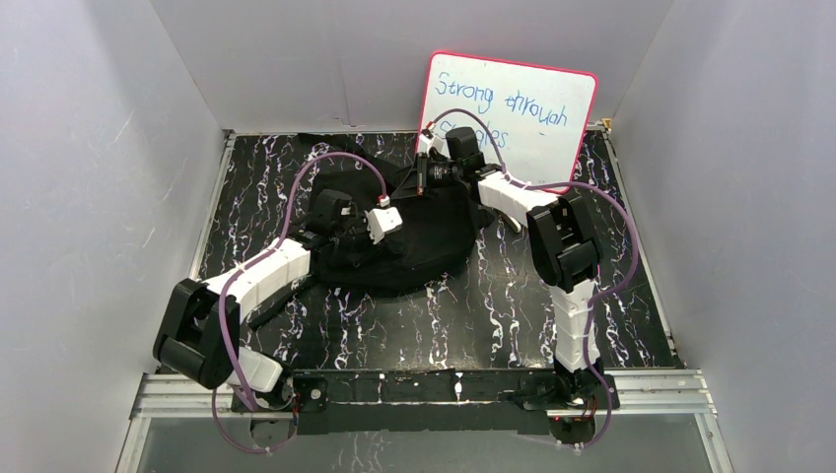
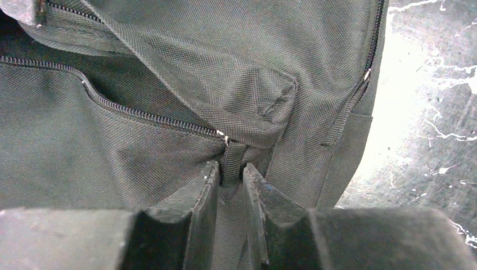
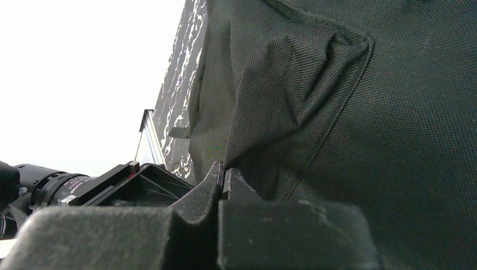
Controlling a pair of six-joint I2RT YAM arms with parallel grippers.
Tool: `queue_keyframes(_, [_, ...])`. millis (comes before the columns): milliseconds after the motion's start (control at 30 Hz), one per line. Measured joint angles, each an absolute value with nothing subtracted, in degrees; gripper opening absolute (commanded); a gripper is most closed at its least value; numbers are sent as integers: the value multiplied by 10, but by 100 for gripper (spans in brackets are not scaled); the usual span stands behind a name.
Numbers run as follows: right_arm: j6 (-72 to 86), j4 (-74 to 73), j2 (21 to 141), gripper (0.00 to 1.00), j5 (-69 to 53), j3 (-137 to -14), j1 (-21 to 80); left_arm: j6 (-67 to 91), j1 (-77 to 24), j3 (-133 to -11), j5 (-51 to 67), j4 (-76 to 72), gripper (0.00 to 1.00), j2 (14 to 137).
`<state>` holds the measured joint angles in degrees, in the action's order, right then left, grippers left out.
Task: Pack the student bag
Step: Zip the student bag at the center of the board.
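The student bag (image 1: 409, 241), a soft black backpack, lies in the middle of the marbled table. My left gripper (image 1: 337, 211) is at its left side. In the left wrist view the left gripper (image 2: 231, 170) has its fingertips closed narrowly on the fabric zip pull (image 2: 232, 160) at the end of a pocket zip (image 2: 140, 115). My right gripper (image 1: 424, 179) is at the bag's far top edge. Seen from the right wrist, it (image 3: 224, 169) is shut, pinching a raised fold of the student bag (image 3: 292, 107).
A pink-rimmed whiteboard (image 1: 513, 103) with blue writing leans against the back wall, right behind the right arm. Grey walls close in the left, right and back sides. Bare marbled table (image 1: 463, 315) lies between the bag and the arm bases.
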<state>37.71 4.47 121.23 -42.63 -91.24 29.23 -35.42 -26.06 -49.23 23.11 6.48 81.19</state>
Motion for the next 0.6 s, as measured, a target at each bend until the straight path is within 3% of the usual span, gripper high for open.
queue_keyframes(200, [379, 47, 1212, 4, -427, -910, 292, -354, -261, -493, 229, 68, 2, 812])
queue_keyframes(267, [381, 48, 1211, 15, -427, -909, 292, -353, -261, -494, 227, 73, 0, 811])
queue_keyframes(367, [386, 49, 1211, 21, -427, -909, 292, -354, -261, -496, 222, 80, 0, 802])
queue_keyframes(533, [386, 48, 1203, 52, -428, -905, 292, -354, -261, -499, 209, 83, 0, 778])
queue_keyframes(600, [379, 40, 1188, 57, -416, -894, 291, -354, -261, -505, 201, 83, 0, 772])
